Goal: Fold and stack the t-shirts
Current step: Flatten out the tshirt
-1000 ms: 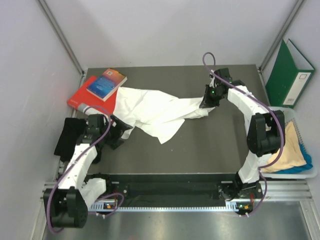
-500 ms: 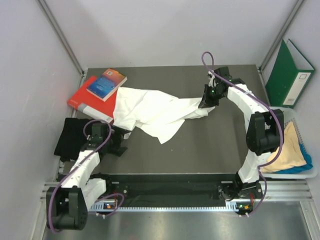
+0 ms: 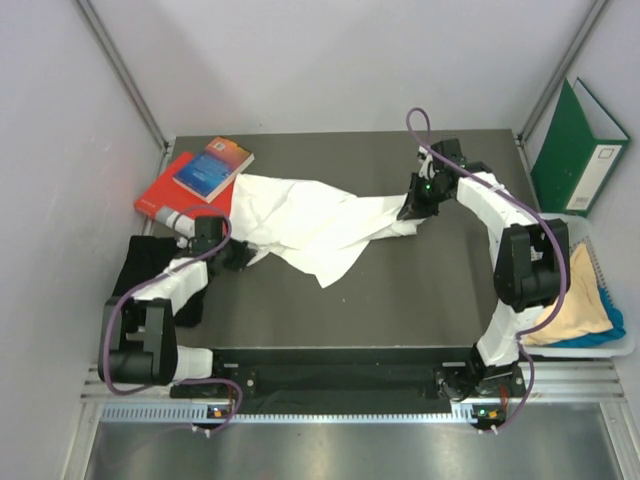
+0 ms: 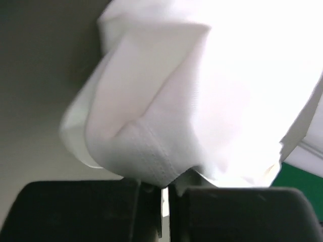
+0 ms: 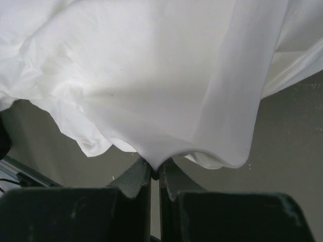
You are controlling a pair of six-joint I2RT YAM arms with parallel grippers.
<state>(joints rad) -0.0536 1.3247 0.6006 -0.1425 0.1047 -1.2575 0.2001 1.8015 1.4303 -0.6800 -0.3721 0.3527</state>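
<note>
I note dark grey table (image 3: 430,290), pale walls all round. Green binder (image 3: 577,145) leans at right; spine label unreadable. Blue book (image 3: 213,168) lies on red book (image 3: 160,200); cover text too small to read. White t-shirt (image 3: 310,225) stretched mid-table. Left gripper (image 4: 164,187) and right gripper (image 5: 155,174) each clenched on its edge. Black t-shirt (image 3: 140,275) at left edge.
</note>
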